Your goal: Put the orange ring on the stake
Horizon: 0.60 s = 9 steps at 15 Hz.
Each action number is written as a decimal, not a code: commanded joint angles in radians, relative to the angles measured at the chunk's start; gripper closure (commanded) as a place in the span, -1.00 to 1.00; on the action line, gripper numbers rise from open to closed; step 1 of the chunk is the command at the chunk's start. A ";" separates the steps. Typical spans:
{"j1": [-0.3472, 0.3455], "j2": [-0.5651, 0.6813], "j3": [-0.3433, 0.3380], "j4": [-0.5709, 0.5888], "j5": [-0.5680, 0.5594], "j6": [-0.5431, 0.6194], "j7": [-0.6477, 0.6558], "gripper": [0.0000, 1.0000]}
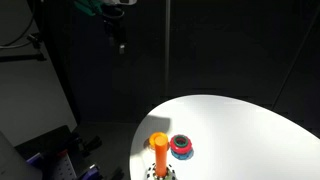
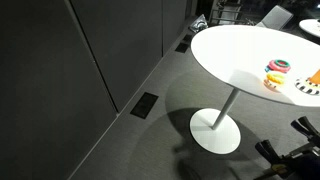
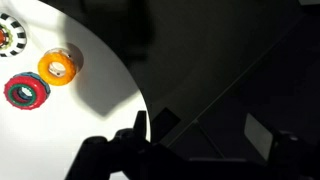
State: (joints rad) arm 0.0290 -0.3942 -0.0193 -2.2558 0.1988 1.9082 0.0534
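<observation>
The orange ring (image 3: 57, 67) lies flat on the white table (image 3: 100, 95) in the wrist view, beside a red and blue ring-like piece (image 3: 26, 92). Only part of the stake's checkered base (image 3: 9, 35) shows there; the peg is mostly out of frame. In an exterior view the stake (image 1: 161, 158) stands upright on its checkered base, with the orange ring (image 1: 158, 138) just behind it. In another exterior view the stake (image 2: 314, 77) is at the right edge. My gripper (image 1: 121, 38) hangs high, far from the table. Its dark fingers (image 3: 190, 160) are apart with nothing between them.
The round white table (image 1: 240, 125) stands on a single pedestal foot (image 2: 216, 130) on a grey carpet. The red and blue piece (image 1: 182, 147) sits next to the stake. Dark wall panels stand behind. Clutter lies on the floor beside the table (image 1: 60, 160).
</observation>
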 commanded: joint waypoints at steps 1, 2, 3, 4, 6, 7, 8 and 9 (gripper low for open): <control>-0.008 0.000 0.006 0.004 0.002 -0.004 -0.002 -1.00; -0.008 0.000 0.006 0.004 0.002 -0.004 -0.002 -1.00; -0.008 -0.001 0.006 0.004 0.002 -0.004 -0.002 -1.00; -0.008 -0.001 0.006 0.004 0.002 -0.004 -0.002 -1.00; -0.012 0.005 0.008 0.001 -0.011 0.002 -0.001 -1.00; -0.016 0.010 0.012 0.000 -0.023 0.006 0.007 -1.00; -0.020 0.018 0.012 0.000 -0.033 0.009 0.008 -1.00; -0.026 0.026 0.012 -0.004 -0.049 0.019 0.008 -1.00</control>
State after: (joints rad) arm 0.0245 -0.3862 -0.0176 -2.2572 0.1877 1.9082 0.0534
